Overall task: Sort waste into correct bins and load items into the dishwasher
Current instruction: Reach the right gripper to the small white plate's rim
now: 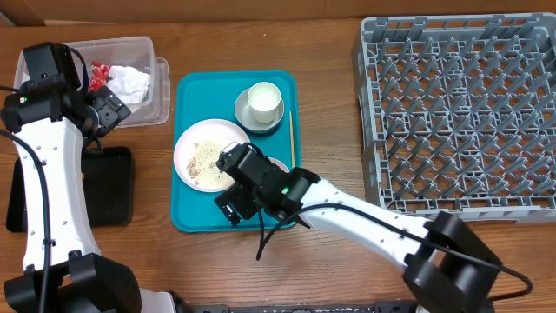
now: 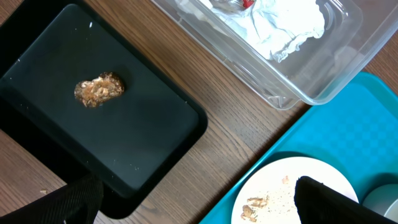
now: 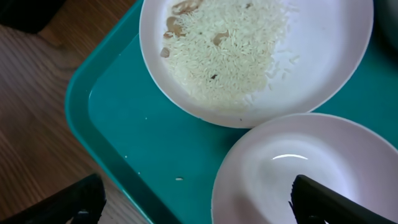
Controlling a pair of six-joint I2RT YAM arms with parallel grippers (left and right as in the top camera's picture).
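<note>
- The right gripper (image 3: 205, 205) hangs low over the tray (image 3: 137, 137). Its fingers are apart and hold nothing.
- The bowl (image 3: 311, 162) sits just under it. One finger is over the bowl and the other is outside the rim.
- The plate (image 3: 336, 56) with rice (image 3: 230, 50) lies just ahead.
- The step looks like picking up the bowl for the rack (image 1: 460, 113).
- Next it likely must dip down and pinch the rim.
- The left gripper (image 2: 199, 205) is spread and empty too.

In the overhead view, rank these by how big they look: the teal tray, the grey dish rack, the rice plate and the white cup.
Largest to smallest:
1. Grey dish rack, cut off at the frame edge yet plainly the largest
2. Teal tray
3. Rice plate
4. White cup
</note>
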